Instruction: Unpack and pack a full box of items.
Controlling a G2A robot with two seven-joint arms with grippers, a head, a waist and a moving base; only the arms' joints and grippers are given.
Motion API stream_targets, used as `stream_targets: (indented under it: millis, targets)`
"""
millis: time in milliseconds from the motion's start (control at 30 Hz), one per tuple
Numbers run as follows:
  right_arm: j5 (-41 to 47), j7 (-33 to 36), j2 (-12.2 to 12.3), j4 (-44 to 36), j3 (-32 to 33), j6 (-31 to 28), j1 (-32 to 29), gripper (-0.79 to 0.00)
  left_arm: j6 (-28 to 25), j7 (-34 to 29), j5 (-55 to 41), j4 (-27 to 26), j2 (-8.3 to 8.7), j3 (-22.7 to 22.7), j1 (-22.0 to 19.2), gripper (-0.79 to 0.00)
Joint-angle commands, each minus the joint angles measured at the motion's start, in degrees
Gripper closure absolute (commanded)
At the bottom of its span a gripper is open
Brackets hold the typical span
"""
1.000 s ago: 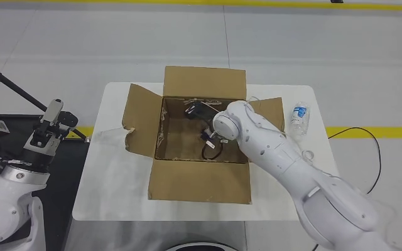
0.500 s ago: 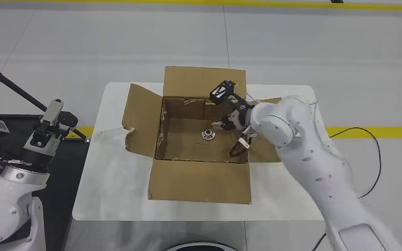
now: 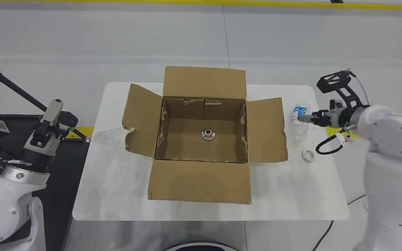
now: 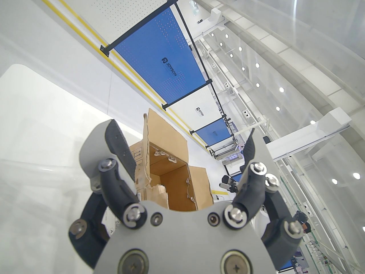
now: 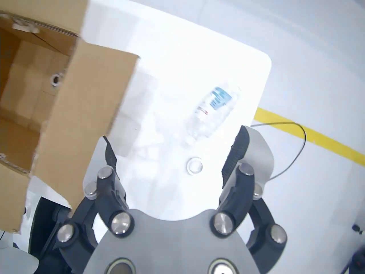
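An open cardboard box (image 3: 200, 181) stands mid-table with all flaps folded out. On its floor lies a small round metal part (image 3: 206, 133), which the right wrist view catches past a flap (image 5: 56, 79). A clear water bottle (image 3: 299, 118) (image 5: 214, 109) lies on the table to the right of the box, and a small clear ring (image 3: 308, 154) (image 5: 194, 165) sits near it. My right gripper (image 3: 316, 117) (image 5: 175, 143) hangs open and empty just right of the bottle, above the ring. My left gripper (image 3: 55, 108) (image 4: 182, 146) is open and empty, off the table's left side.
The white table (image 3: 113, 188) has bare room left of and in front of the box. The right box flap (image 5: 85, 115) juts out close to my right gripper. A black cable (image 5: 296, 143) lies on the floor beyond the table's right edge.
My right arm has come up out of the box and swung right to the bottle, with nothing in its gripper. The left arm has not moved.
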Motion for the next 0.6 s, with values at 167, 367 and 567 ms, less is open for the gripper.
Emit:
stream_targets:
  millis: [167,367,567]
  targets:
    - [-3.16,-0.61,1.87,11.21,0.3,-0.79,-0.94,-0.517,0.0,0.0,0.0,0.0,0.0,0.0,0.0,-0.785]
    - [-2.21,-2.53,3.29,17.7,-0.21,-2.71,-2.71,-0.391,0.0,0.0,0.0,0.0,0.0,0.0,0.0,-0.785]
    - [-0.59,-4.04,5.13,20.88,-2.67,-4.22,-4.24,-0.376,0.0,0.0,0.0,0.0,0.0,0.0,0.0,-0.785]
